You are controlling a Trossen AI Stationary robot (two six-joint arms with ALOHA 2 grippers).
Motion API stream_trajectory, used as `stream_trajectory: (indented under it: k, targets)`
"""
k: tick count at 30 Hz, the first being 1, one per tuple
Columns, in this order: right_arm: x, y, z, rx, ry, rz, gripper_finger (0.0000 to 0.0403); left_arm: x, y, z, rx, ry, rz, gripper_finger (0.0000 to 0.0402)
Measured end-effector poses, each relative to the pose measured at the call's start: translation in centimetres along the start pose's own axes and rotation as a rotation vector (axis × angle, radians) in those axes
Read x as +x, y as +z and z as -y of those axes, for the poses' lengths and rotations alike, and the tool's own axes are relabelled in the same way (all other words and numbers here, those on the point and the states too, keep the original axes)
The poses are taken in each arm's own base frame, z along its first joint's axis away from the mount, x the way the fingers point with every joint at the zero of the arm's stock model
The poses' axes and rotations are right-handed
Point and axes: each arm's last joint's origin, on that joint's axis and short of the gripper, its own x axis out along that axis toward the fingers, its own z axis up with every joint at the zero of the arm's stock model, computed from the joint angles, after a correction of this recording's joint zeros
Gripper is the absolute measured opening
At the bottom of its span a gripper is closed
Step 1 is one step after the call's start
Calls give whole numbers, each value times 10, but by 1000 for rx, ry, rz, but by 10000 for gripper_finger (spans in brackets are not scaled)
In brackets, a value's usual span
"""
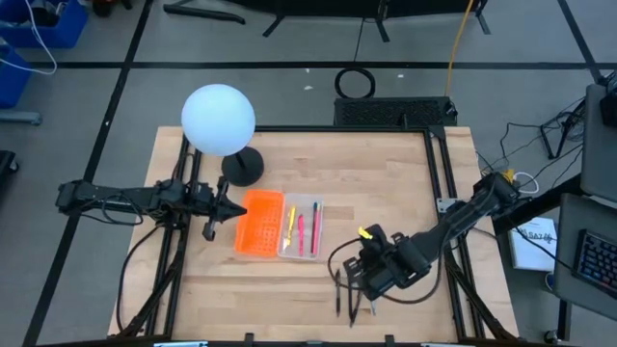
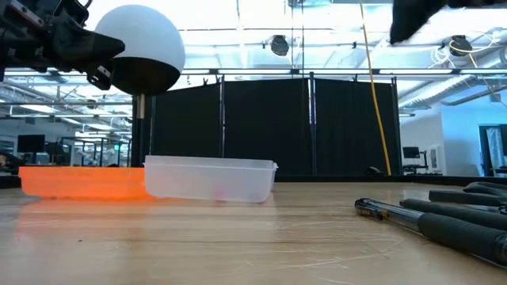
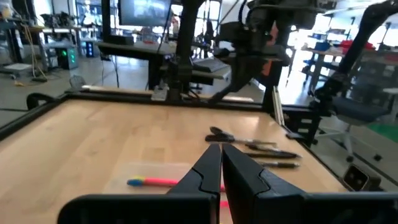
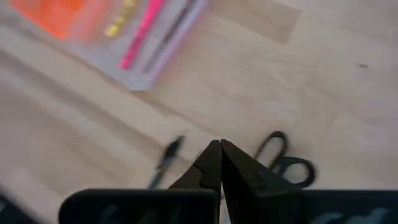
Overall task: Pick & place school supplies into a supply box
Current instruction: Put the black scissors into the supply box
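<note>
The clear supply box (image 1: pixel 301 231) lies mid-table beside the orange tray (image 1: pixel 260 224). It holds a yellow pen (image 1: pixel 289 224), a pink pen (image 1: pixel 300 235) and a darker pen (image 1: pixel 314 226). Dark pens (image 1: pixel 339 291) and black-handled scissors (image 4: pixel 286 163) lie on the wood toward the near right. My right gripper (image 4: pixel 221 149) hovers shut well above them, the scissors' handles on one side and a dark pen (image 4: pixel 165 160) on the other. My left gripper (image 1: pixel 231 208) waits shut, raised beside the orange tray's left side; its wrist view shows a pink pen (image 3: pixel 152 182) in the box below.
A lamp with a white globe (image 1: pixel 219 119) and dark base (image 1: pixel 242 167) stands at the far left of the table, behind the trays. A black frame edges the table (image 1: pixel 434 173). Bare wood (image 1: pixel 386 183) lies between the supply box and the table's right rail.
</note>
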Motion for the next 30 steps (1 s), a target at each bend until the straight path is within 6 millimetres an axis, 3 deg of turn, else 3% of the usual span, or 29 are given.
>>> stream_trajectory:
  k: [4, 9, 14, 24, 30]
  targets:
    - [22, -10, 12, 13, -65, -8, 0, 0, -2, 0, -2, 3, -18, 21]
    - [55, -21, 31, 112, -181, -152, 1, 0, -2, 0, 23, 3, -18, 21]
    - [81, -28, 38, 162, -151, -237, 30, 0, -2, 0, 40, 5, -19, 21]
    - [96, -22, 43, 261, -161, -284, 142, 0, -2, 0, 65, 6, -19, 21]
    - [98, -18, 43, 268, -167, -283, 159, 0, -2, 0, 65, 6, -21, 21]
